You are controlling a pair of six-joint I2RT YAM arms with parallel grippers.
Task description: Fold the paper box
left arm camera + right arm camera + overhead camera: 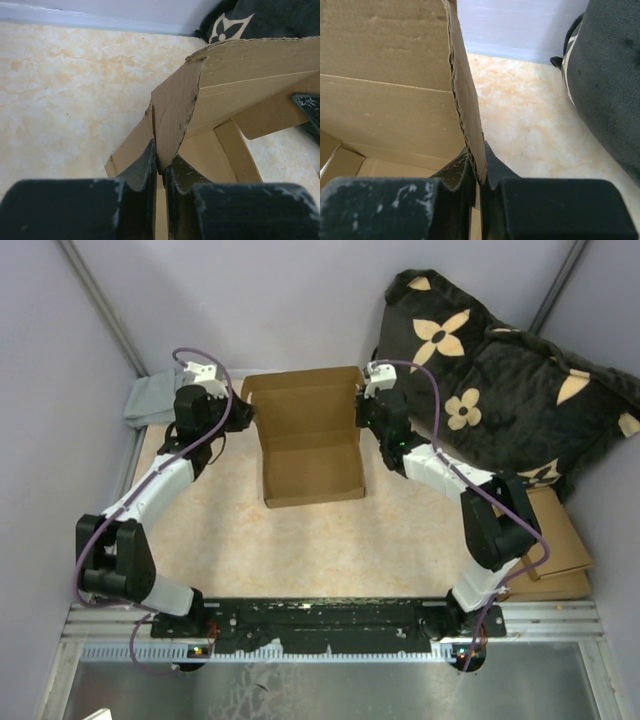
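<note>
Left gripper (161, 156) pinches the nine-o'clock side wall of the paper box (312, 455); right gripper (479, 170) clamps its three-o'clock wall.

Left claw (160, 161) and right claw (479, 172) both clamped, reaching forward.

Soft even light, faint shadows; wrist close-ups seem slightly blurred.

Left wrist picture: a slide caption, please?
Left tool pinching a flap of the paper box above the marbled table.
</note>
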